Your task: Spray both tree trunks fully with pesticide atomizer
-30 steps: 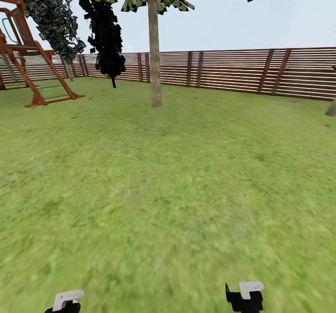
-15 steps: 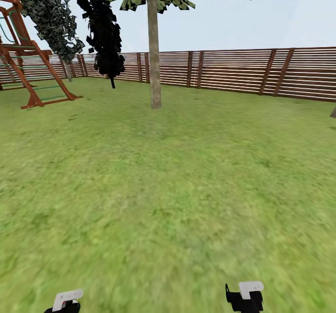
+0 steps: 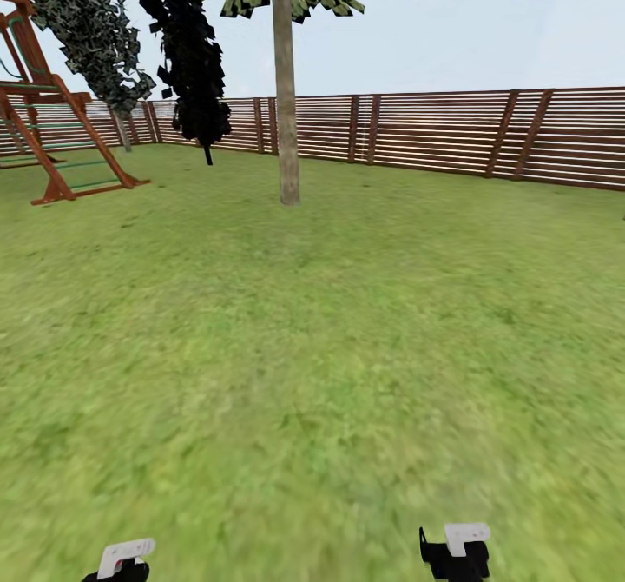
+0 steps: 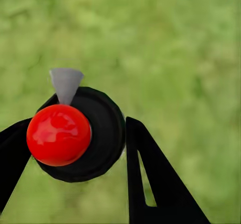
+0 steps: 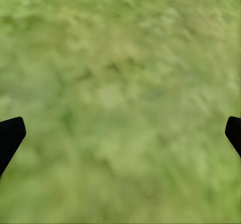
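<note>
The pesticide atomizer [image 4: 65, 133], with a black round body, a red ball top and a grey nozzle, sits between the black fingers of my left gripper [image 4: 75, 146], which is shut on it above the grass. My right gripper [image 5: 120, 133] is open over bare lawn, with only its fingertips [image 5: 10, 136] showing at the view's edges. In the head view one tree stands far ahead, its pale tree trunk [image 3: 286, 113] straight and bare below a leafy crown. Both arms' white and black ends [image 3: 121, 558] [image 3: 456, 550] sit at the bottom edge of that view.
The garden lawn [image 3: 330, 347] stretches wide ahead. A brown slatted fence [image 3: 434, 135] closes the back. A red-brown wooden play frame [image 3: 52, 130] stands at the far left, with dark narrow trees [image 3: 195, 69] beside it near the fence.
The whole head view has shifted: the play frame slid left, and a trunk base at the right edge has passed out of the picture. Both arms keep their pose.
</note>
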You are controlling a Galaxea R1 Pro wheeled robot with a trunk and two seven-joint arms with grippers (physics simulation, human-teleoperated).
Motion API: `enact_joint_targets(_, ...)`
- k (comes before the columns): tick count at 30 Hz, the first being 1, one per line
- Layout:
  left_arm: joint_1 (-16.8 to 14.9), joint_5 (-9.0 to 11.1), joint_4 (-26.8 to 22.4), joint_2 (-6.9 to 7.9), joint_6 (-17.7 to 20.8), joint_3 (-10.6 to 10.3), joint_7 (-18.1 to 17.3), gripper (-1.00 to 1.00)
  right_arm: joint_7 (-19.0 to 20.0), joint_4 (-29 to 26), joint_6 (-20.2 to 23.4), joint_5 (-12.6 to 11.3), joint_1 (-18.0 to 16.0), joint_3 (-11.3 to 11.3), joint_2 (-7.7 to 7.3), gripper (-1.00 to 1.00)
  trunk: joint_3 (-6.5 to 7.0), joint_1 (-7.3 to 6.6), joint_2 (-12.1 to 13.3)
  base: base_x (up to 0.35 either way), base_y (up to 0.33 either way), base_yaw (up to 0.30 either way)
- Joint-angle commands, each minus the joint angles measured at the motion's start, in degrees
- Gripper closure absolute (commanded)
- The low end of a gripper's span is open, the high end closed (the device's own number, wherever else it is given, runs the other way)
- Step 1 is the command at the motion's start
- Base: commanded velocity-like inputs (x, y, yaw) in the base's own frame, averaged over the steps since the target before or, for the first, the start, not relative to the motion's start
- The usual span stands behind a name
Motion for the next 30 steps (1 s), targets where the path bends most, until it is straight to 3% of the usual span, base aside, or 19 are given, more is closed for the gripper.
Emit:
enact_joint_targets(1,0.0,0.5,0.1,0.01,-0.1,0.4,-0.6,1.00,-0.3,0.1,-0.2,0.6,0.0,-0.3,0.00,-1.00,-0.05,0.03,0.0,0.340,0.000,0.000)
enact_joint_targets(30,-0.1,0.5,0.0,0.02,-0.1,0.4,-0.6,1.00,-0.3,0.1,-0.2,0.6,0.0,-0.3,0.00,-1.00,-0.05,0.03,0.0,0.340,0.000,0.000)
